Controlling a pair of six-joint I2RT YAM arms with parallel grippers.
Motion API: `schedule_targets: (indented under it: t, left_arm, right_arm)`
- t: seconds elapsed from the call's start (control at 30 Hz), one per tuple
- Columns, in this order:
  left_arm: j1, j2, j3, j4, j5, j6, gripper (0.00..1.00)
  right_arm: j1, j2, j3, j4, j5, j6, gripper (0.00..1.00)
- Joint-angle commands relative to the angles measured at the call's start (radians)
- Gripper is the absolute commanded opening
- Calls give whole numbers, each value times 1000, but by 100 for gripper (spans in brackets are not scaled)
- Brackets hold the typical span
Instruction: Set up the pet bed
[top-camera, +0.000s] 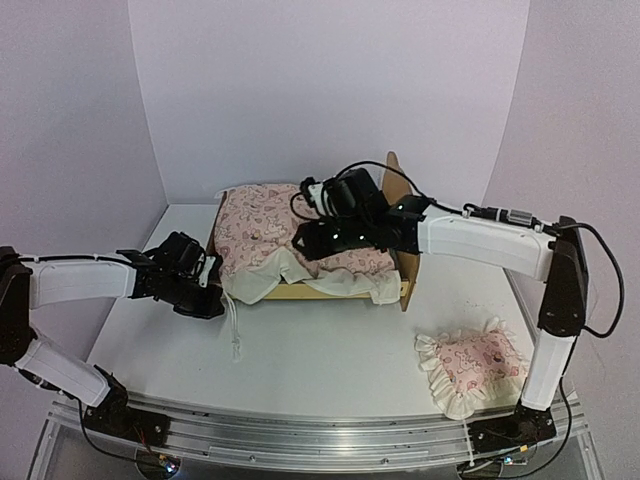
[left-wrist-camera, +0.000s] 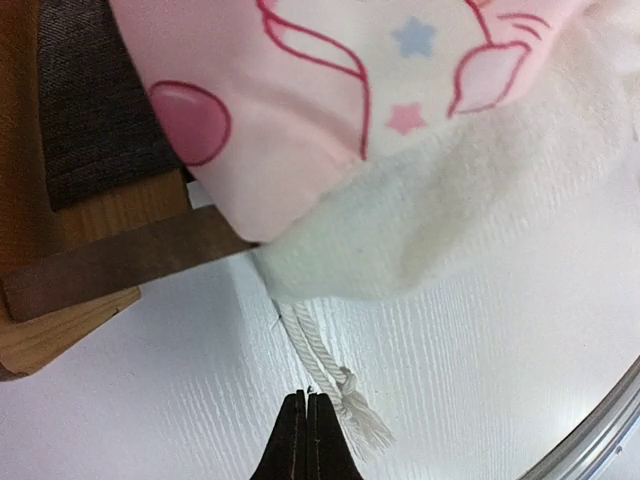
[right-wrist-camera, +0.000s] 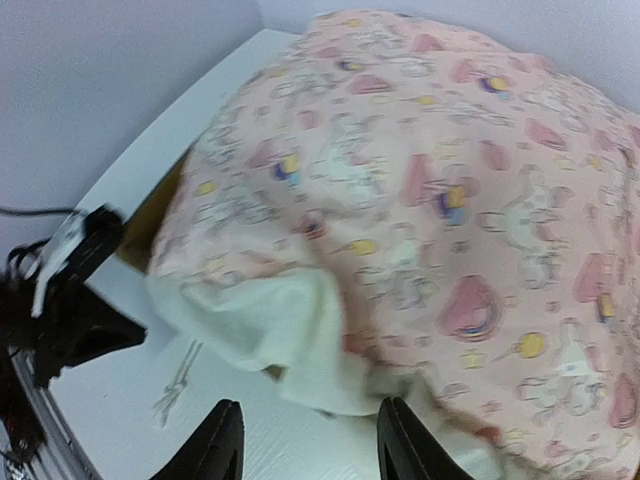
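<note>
My left gripper (left-wrist-camera: 307, 412) — jaws pressed shut, nothing seen between them; cord (left-wrist-camera: 325, 362) just beside, at 1 o'clock. My right gripper (right-wrist-camera: 310, 448) — jaws parted, holding nothing; cushion (right-wrist-camera: 430, 180) cream edge at 12 o'clock. Pet bed (top-camera: 404, 268): mid-table under the cushion, headboard at its 3 o'clock end. Pillow (top-camera: 470, 365): 4 o'clock of the bed, apart.

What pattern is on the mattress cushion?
Pink with hearts and cartoon animals; the mattress cushion shows best in the right wrist view.
</note>
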Motion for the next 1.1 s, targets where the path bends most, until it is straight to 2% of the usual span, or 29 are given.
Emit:
schedule_targets:
  t: [0.0,0.13,0.23,0.47,0.87,0.93,1.07]
  left_arm:
    - [20,-10,28,-45,-47,-42,4]
    - [37,-39,3,-48,-70,-70,21]
    - [67,-51,-24,-38,-60,-79,27]
    - [87,-80,-77,7,-41,-85,32]
    - [89,-83,-100,52,-22,-88,33]
    - [89,-80,-100,56,-20,-88,33]
    - [89,-80,-103,61,-12,-88,33]
  right_arm:
    - [173,145,47,-7,-21,9,52]
    - [244,339,206,-10,-53,48,59]
    - [254,425,284,-17,-32,73,55]
    - [255,530,344,-22,-30,153,37]
    - [256,603,377,-22,-57,172,34]
    - [255,621,380,-23,-55,172,29]
    - [254,595,344,-24,-24,169,7]
